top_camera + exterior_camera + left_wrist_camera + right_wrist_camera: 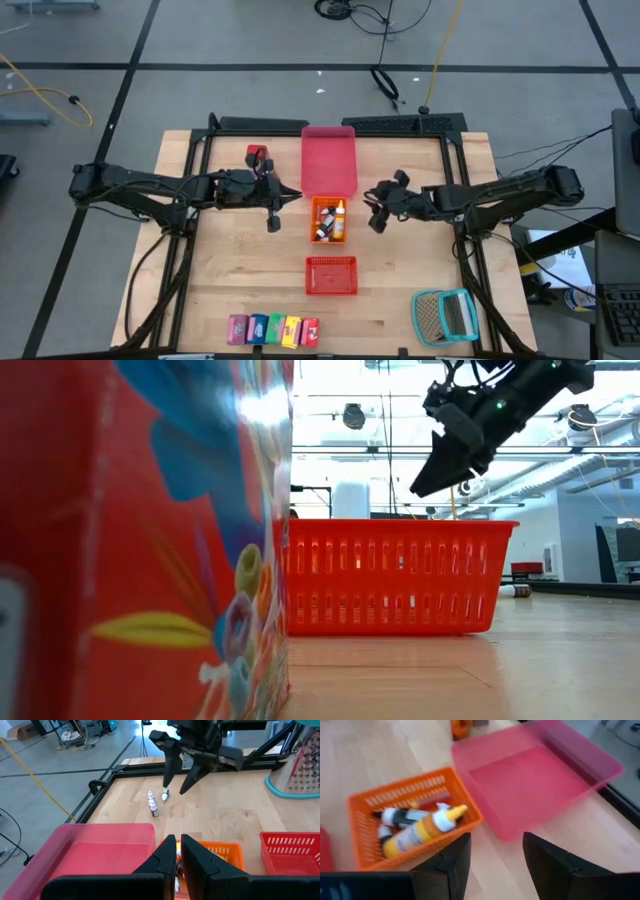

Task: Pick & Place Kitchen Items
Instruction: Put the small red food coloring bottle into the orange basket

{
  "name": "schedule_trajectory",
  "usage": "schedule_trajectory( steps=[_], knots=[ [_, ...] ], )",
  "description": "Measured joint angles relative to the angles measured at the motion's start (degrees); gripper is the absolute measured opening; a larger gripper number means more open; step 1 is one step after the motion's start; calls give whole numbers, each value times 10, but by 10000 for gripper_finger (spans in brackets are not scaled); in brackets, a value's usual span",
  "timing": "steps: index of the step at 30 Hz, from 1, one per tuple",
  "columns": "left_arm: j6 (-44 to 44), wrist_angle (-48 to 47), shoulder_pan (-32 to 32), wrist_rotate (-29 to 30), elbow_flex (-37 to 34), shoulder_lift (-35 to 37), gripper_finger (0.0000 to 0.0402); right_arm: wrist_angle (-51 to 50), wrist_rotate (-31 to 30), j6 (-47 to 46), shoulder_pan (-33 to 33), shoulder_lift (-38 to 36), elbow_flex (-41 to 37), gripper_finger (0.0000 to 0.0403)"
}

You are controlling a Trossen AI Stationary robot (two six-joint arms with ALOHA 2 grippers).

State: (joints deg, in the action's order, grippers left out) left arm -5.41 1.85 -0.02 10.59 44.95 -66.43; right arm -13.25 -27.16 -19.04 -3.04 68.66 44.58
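Cartons (272,330) in pink, blue, green, yellow and red stand in a row at the table's front edge, untouched and well apart from both arms. Behind them sits the red basket (331,275), then the orange basket (313,222), which already has bottles lying in it. The coming move turns on the few little bottles (153,806) left on the bare wood just beside the orange basket on the right arm's side. The right gripper (174,788) hangs almost straight above them, fingers part open and pointing down at a slant, holding nothing, so a short drop looks enough. Two of them stand upright and one lies on its side. The left gripper (177,842) waits closed and empty on the far side of the basket, at the edge of the pink tray (329,150).
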Motion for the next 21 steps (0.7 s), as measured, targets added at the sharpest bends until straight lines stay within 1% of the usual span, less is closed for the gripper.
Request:
schedule_trajectory(
  steps=[3, 8, 12, 15, 21],
  knots=[
    [1, 0, 0, 0, 0, 0, 31, -28, -16, -26, 11, 0, 0, 171],
    [2, 0, 0, 0, 0, 0, 31, -99, -32, -105, 39, 0, 0, 171],
    [2, 0, 0, 0, 0, 0, 31, -144, -36, -147, 58, 4, 0, 171],
    [2, 0, 0, 0, 0, 0, 31, -150, -36, -159, 70, 6, -2, 171],
    [2, 0, 0, 0, 0, 0, 31, -148, -31, -176, 100, 7, -36, 171]
  ],
)
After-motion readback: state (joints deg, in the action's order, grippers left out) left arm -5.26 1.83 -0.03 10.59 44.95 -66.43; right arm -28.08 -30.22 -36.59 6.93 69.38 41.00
